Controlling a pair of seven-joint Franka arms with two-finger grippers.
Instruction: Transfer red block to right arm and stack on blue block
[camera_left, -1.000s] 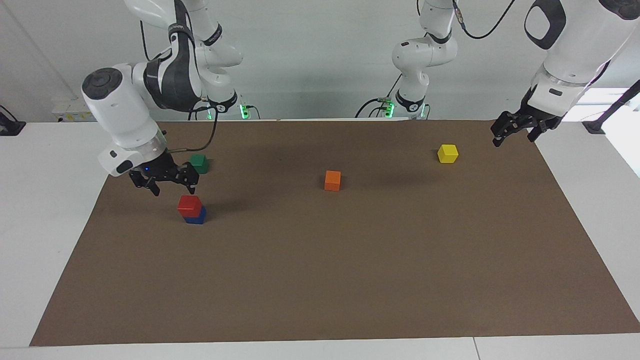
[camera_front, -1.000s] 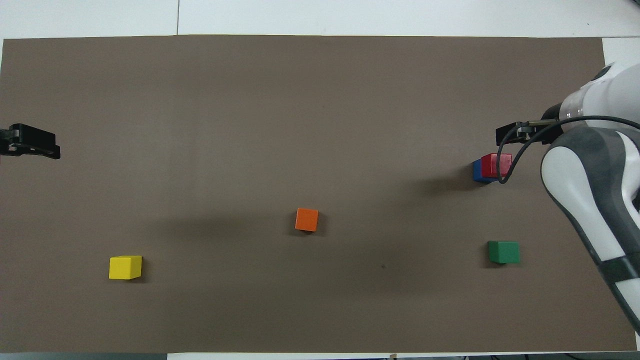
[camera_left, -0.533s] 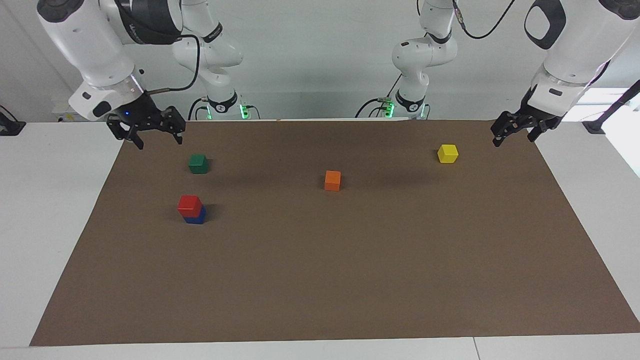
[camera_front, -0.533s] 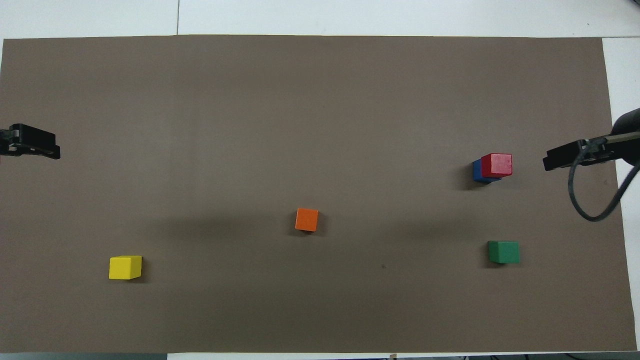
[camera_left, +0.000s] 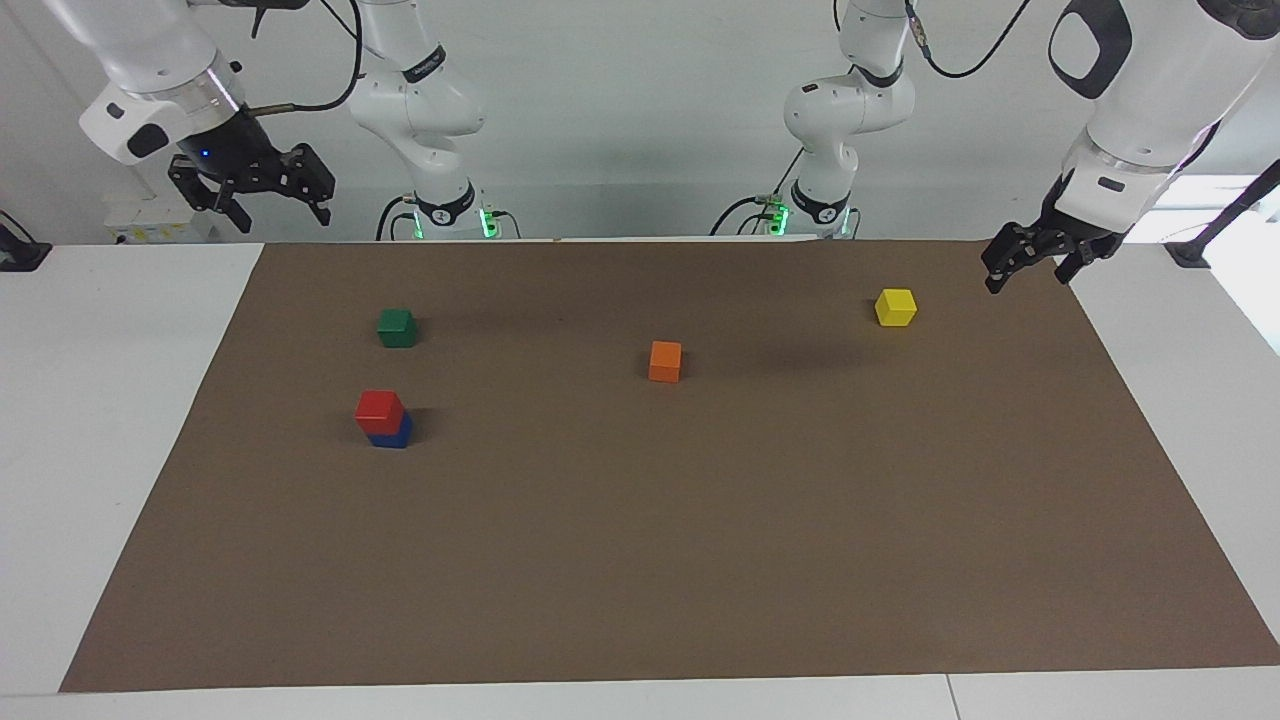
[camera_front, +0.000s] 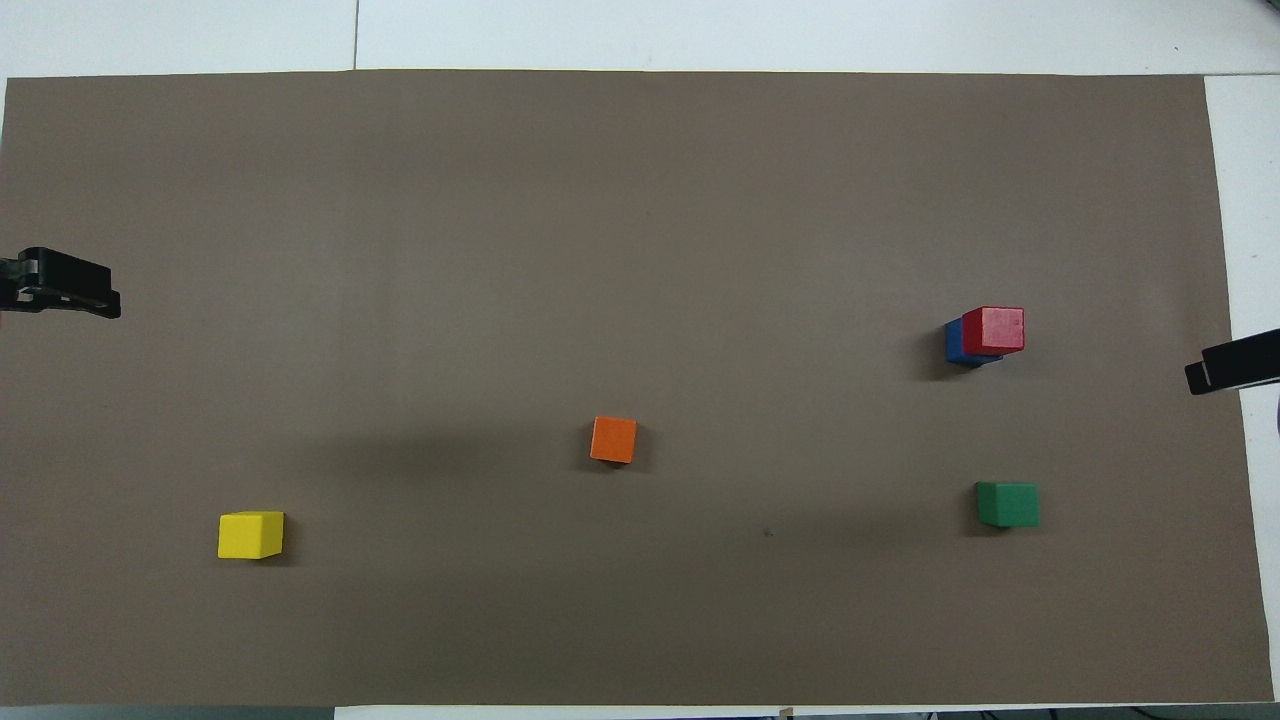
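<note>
The red block (camera_left: 379, 406) sits on top of the blue block (camera_left: 395, 436) on the brown mat, toward the right arm's end of the table; the stack also shows in the overhead view, red block (camera_front: 993, 329) on blue block (camera_front: 953, 342). My right gripper (camera_left: 279, 214) is open and empty, raised high over the mat's corner near its own base, well apart from the stack; only its tip (camera_front: 1230, 362) shows from overhead. My left gripper (camera_left: 1028, 277) is open and empty, waiting over the mat's edge at the left arm's end (camera_front: 62, 292).
A green cube (camera_left: 397, 327) lies nearer to the robots than the stack. An orange cube (camera_left: 665, 361) lies mid-mat. A yellow cube (camera_left: 895, 307) lies toward the left arm's end. The brown mat (camera_left: 700, 560) covers most of the white table.
My right gripper has risen from just above the stack and drawn back toward its base, empty. The red block stays on the blue block. The left arm has not moved.
</note>
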